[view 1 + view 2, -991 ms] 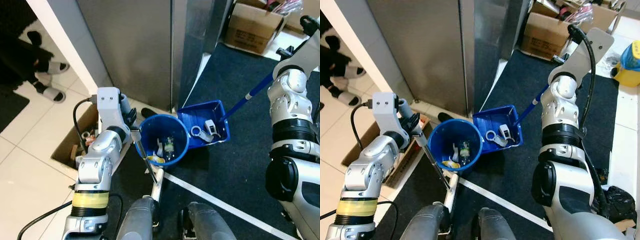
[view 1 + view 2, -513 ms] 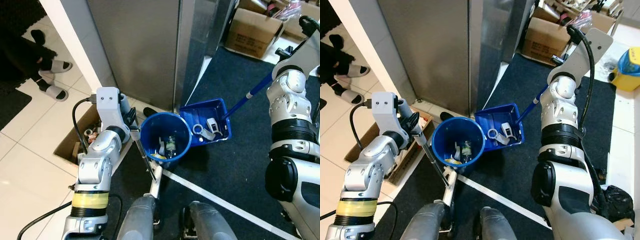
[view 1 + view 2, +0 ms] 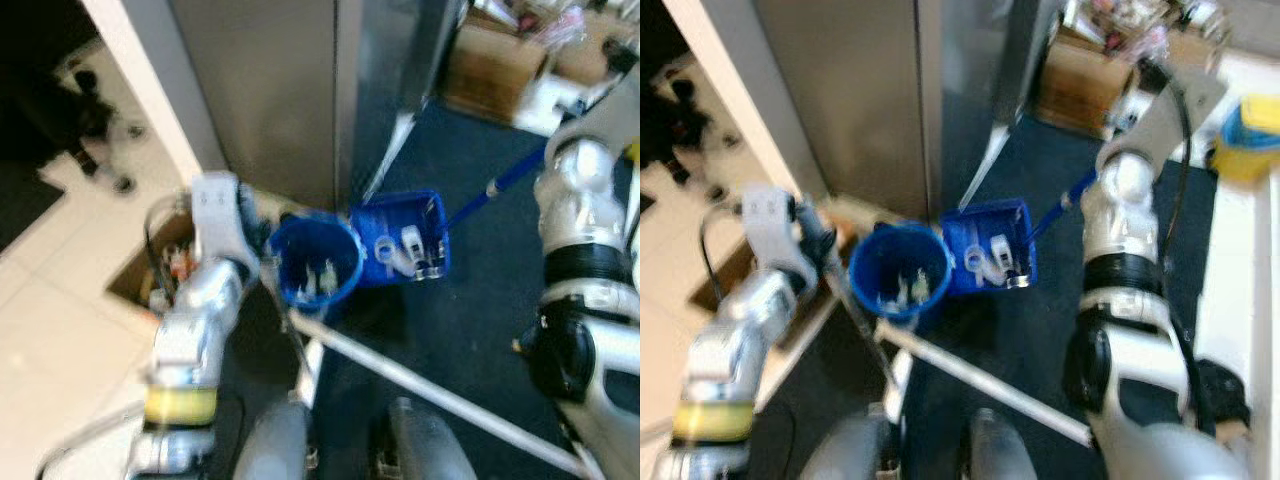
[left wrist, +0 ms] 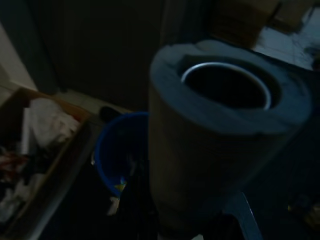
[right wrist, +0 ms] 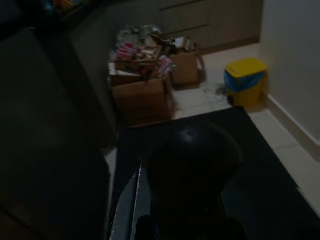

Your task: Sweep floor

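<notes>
The head views are blurred. A round blue bin point(image 3: 312, 262) with scraps inside stands on the dark mat. A blue dustpan point(image 3: 400, 240) leans against its right side with white bits of rubbish in it. The dustpan's blue handle point(image 3: 500, 182) slants up toward my right arm, and my right gripper point(image 5: 187, 165) is shut on its dark top end. My left gripper point(image 3: 262, 255) is shut on the broom handle point(image 3: 290, 320) just left of the bin. The handle's grey foam end point(image 4: 220, 125) looms close in the left wrist view.
A steel cabinet point(image 3: 270, 90) rises behind the bin. An open cardboard box point(image 3: 160, 278) of clutter lies on the tiles at the left. Cardboard boxes point(image 3: 495, 70) and a yellow bin point(image 5: 244, 80) stand at the back right. A person's feet point(image 3: 100, 150) show at far left.
The whole picture has shifted and blurred, so the camera has moved. Bin, dustpan and both grips keep the same arrangement.
</notes>
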Robot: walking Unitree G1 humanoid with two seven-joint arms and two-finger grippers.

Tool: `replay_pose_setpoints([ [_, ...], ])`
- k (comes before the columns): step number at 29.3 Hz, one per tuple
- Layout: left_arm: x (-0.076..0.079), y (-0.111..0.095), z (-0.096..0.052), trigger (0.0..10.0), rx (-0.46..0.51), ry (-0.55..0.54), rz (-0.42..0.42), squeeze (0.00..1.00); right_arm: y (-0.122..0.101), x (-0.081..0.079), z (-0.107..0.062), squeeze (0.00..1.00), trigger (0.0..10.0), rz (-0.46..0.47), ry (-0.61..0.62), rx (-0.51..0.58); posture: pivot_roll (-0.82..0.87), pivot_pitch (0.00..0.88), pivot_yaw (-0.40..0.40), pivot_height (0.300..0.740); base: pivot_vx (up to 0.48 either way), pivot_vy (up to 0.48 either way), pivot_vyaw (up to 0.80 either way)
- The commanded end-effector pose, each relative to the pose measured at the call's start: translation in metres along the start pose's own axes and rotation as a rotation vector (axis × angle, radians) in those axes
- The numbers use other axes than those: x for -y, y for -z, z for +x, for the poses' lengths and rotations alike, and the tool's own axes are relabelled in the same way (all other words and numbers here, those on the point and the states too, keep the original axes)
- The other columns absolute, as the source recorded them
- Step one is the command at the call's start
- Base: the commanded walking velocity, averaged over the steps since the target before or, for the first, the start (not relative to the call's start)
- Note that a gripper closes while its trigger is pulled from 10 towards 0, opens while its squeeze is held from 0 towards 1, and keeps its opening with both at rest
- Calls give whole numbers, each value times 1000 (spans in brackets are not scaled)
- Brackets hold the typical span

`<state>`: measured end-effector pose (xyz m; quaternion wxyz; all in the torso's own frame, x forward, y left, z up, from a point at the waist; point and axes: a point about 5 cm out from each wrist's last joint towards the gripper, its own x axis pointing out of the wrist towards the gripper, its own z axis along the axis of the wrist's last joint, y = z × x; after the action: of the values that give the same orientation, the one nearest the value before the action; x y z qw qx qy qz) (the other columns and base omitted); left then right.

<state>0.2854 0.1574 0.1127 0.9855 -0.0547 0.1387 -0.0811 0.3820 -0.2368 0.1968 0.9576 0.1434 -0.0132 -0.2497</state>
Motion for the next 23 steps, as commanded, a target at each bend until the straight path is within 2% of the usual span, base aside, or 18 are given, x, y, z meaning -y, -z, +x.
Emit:
replay_pose_setpoints([
  [1,-2,-3,-1,10000,12,-9,3,0,-8,-6,0,0,10000,30,-24,31,49,57,5,740,0,0,0],
  [11,-2,-1,-1,10000,6,-14,-4,0,-8,-9,-1,0,10000,28,-37,32,49,58,3,740,0,0,0],
  [15,-5,8,-2,10000,-39,-17,5,0,-10,-15,-3,0,10000,23,-80,38,51,59,0,740,0,0,0],
  [17,-2,14,-3,10000,-77,24,29,0,-12,-19,-3,0,10000,21,-99,47,52,60,-2,740,0,0,0],
  [19,1,20,-6,10000,-105,74,94,0,-15,-24,-3,0,10000,12,-118,61,54,60,-4,740,0,0,0],
  [21,3,23,-8,10000,-117,104,97,0,-20,-26,-3,0,10000,12,-125,75,58,61,-10,740,0,0,0],
  [22,9,25,-12,10000,-123,147,93,0,-36,-30,0,0,10000,-5,-109,134,58,60,-12,740,0,0,0],
  [23,9,25,-12,10000,-123,147,93,0,-36,-30,0,0,10000,-5,-109,134,58,60,-12,740,0,0,0],
])
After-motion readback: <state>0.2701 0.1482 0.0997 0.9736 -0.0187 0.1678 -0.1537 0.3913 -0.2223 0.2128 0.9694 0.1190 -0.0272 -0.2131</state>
